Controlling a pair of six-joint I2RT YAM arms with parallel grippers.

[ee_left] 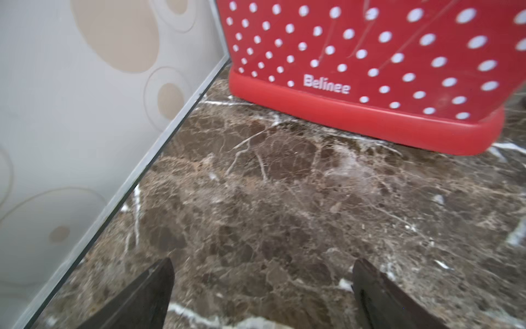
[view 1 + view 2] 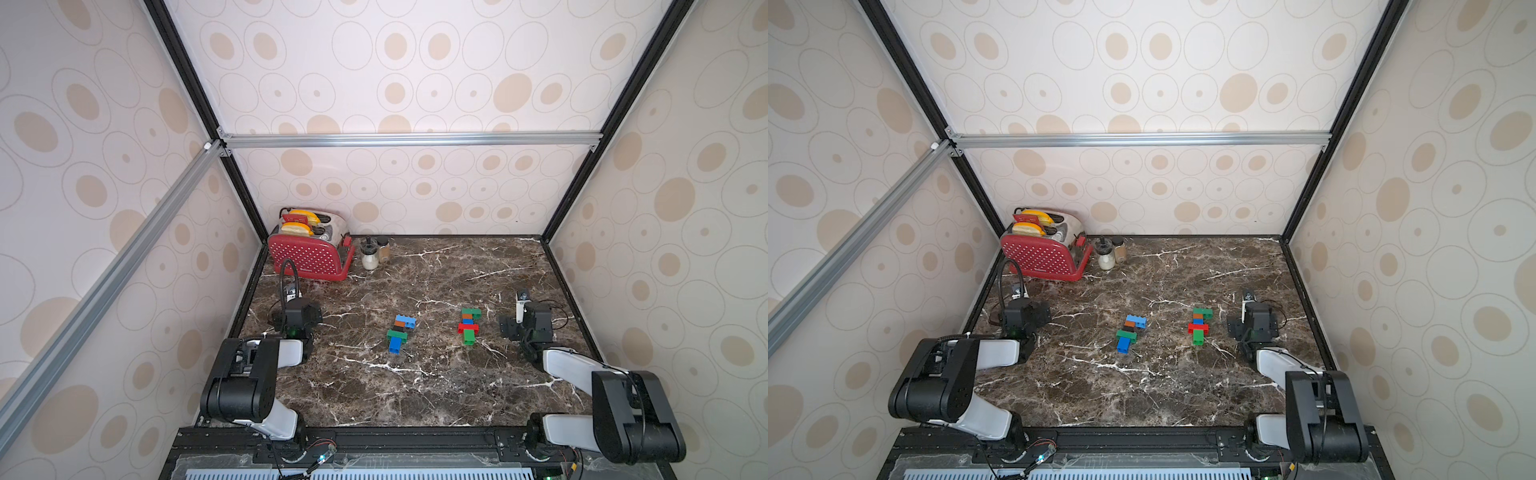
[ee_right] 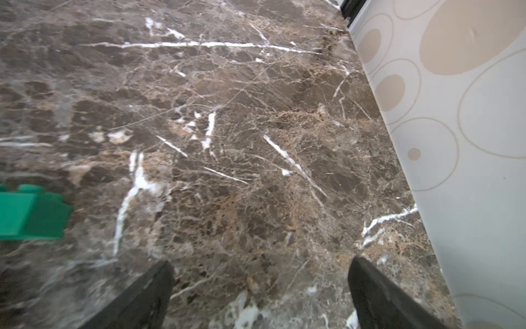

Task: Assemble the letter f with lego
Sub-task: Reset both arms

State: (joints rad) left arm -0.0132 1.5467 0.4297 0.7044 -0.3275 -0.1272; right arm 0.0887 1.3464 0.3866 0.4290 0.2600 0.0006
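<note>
Centrally, in both top views, blue-ended lego stack (image 2: 400, 333) and green-ended lego stack (image 2: 468, 326) lie on marble table (image 2: 415, 386), long axes near-to-far. Left wrist: left gripper (image 1: 263, 266) spread, empty, facing toaster (image 1: 370, 57). Right wrist: right gripper (image 3: 260, 263) spread, empty, near green brick (image 3: 31, 213).

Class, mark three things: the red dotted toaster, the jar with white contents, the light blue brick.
red dotted toaster (image 2: 306, 258): in a top view, on its dotted side.
jar with white contents (image 2: 369, 261): in a top view, on its white lower half.
light blue brick (image 2: 406, 321): in a top view, on its studded top.
</note>
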